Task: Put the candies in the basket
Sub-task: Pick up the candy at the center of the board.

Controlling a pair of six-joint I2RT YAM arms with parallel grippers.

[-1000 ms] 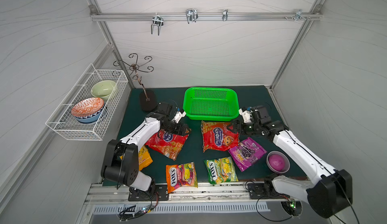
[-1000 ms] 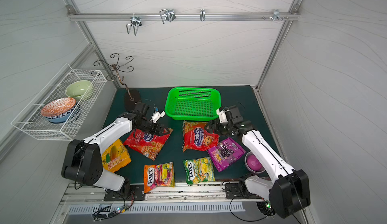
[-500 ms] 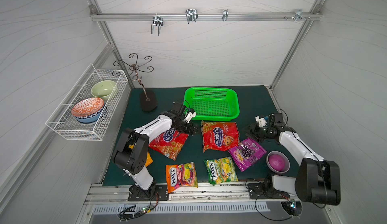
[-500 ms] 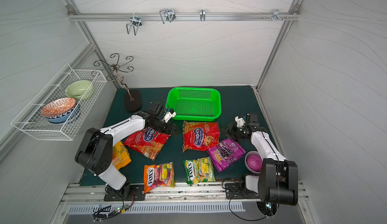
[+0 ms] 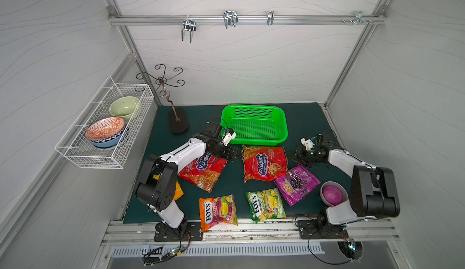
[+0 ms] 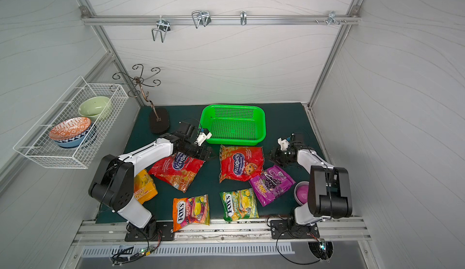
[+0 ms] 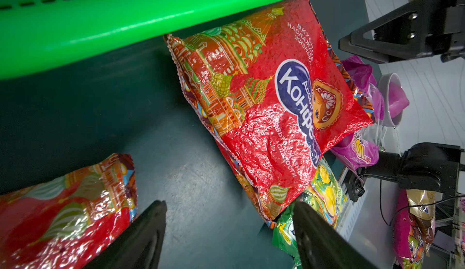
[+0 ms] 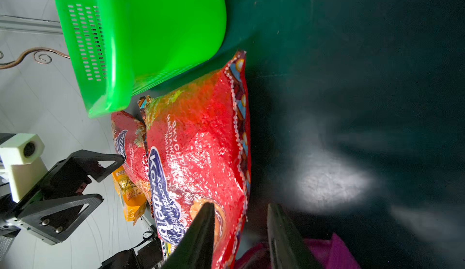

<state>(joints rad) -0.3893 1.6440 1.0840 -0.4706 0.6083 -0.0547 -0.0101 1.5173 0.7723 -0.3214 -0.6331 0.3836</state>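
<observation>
Seen from above, a bright green basket (image 5: 256, 142) stands at upper centre of a dark bench (image 5: 307, 119), and six candy bags lie outside it, lower in the frame. The left gripper (image 5: 232, 154) hangs open, holding nothing, between the left red bag (image 5: 203, 169) and the right red bag (image 5: 264, 163). The right gripper (image 8: 241, 207) has its jaws narrowed just right of the right red bag; it holds nothing. Below lie a purple bag (image 5: 297, 183), an orange FOX'S bag (image 5: 218, 211), a green FOX'S bag (image 5: 266, 204) and, at lower left, a yellow-orange bag (image 6: 143, 186).
</observation>
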